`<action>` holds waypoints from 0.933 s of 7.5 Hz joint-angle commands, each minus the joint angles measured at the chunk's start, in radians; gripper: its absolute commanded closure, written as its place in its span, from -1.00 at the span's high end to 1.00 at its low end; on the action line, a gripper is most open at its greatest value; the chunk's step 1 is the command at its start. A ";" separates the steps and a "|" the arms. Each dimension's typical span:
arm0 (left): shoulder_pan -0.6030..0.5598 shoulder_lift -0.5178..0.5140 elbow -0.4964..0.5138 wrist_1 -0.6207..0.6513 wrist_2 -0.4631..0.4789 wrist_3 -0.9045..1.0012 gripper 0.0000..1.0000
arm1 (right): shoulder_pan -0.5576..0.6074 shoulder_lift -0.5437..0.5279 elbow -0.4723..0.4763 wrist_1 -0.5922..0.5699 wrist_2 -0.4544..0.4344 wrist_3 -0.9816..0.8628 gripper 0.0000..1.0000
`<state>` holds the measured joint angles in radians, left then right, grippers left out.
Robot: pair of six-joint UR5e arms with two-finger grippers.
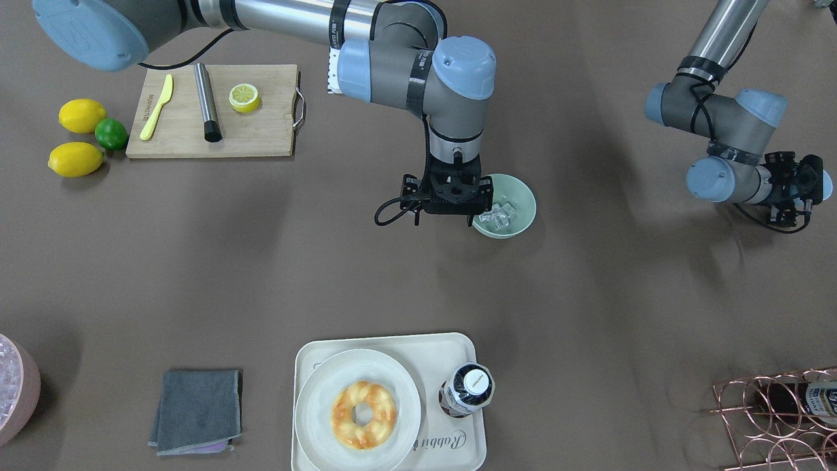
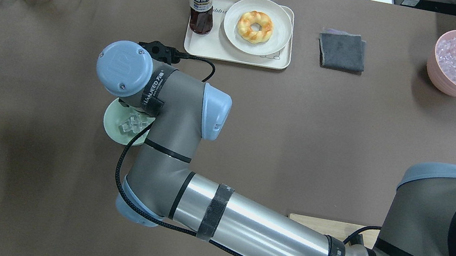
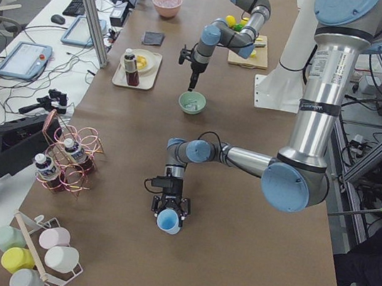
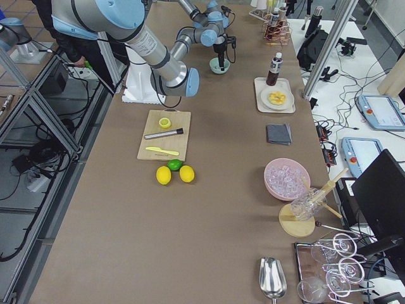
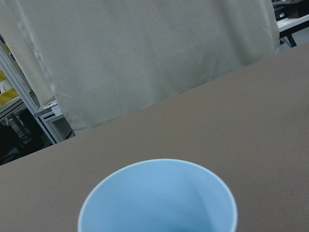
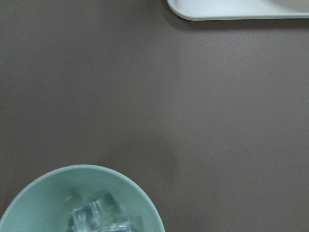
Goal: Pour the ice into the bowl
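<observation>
The pale mint-green bowl (image 1: pixel 525 198) stands mid-table and holds a few clear ice cubes (image 1: pixel 500 214). The bowl also shows in the overhead view (image 2: pixel 110 120) and the right wrist view (image 6: pixel 38 195), both with ice (image 2: pixel 130 123) (image 6: pixel 89 216). My right gripper (image 1: pixel 472 220) points straight down just above the bowl's rim on the cutting board's side. Its fingers look open and empty. My left gripper (image 3: pixel 168 213) is off to the side, open at a light blue cup (image 5: pixel 157 198) that looks empty.
A pink tub (image 2: pixel 437 66) of ice pieces stands at a far corner. A tray (image 1: pixel 307 356) holds a plate with a doughnut and a bottle (image 1: pixel 467 389). There is also a grey cloth (image 1: pixel 196 411), a cutting board (image 1: pixel 261 134), lemons (image 1: pixel 82 115) and a copper rack (image 1: pixel 771 418).
</observation>
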<state>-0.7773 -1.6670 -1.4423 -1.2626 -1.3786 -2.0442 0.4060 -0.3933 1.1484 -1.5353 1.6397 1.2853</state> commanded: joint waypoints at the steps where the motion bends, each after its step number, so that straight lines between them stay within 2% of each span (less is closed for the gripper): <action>1: 0.006 -0.002 -0.068 0.078 -0.003 -0.001 0.93 | -0.033 0.013 -0.063 0.065 -0.031 0.002 0.96; 3: 0.074 -0.003 -0.110 0.150 -0.057 -0.017 0.94 | -0.036 0.013 -0.107 0.104 -0.040 0.002 0.89; 4: 0.096 -0.003 -0.160 0.198 -0.075 -0.042 0.94 | -0.036 0.014 -0.104 0.103 -0.038 0.002 0.54; 5: 0.104 -0.003 -0.240 0.260 -0.089 -0.042 0.94 | -0.035 0.014 -0.099 0.104 -0.035 0.005 -0.42; 6: 0.108 -0.003 -0.319 0.319 -0.106 -0.034 0.94 | -0.041 0.013 -0.099 0.106 -0.035 0.021 -0.99; 7: 0.107 -0.003 -0.387 0.354 -0.108 -0.007 0.94 | -0.045 0.011 -0.102 0.125 -0.037 0.022 -1.00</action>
<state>-0.6756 -1.6704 -1.7049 -0.9885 -1.4714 -2.0792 0.3677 -0.3798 1.0485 -1.4303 1.6038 1.2975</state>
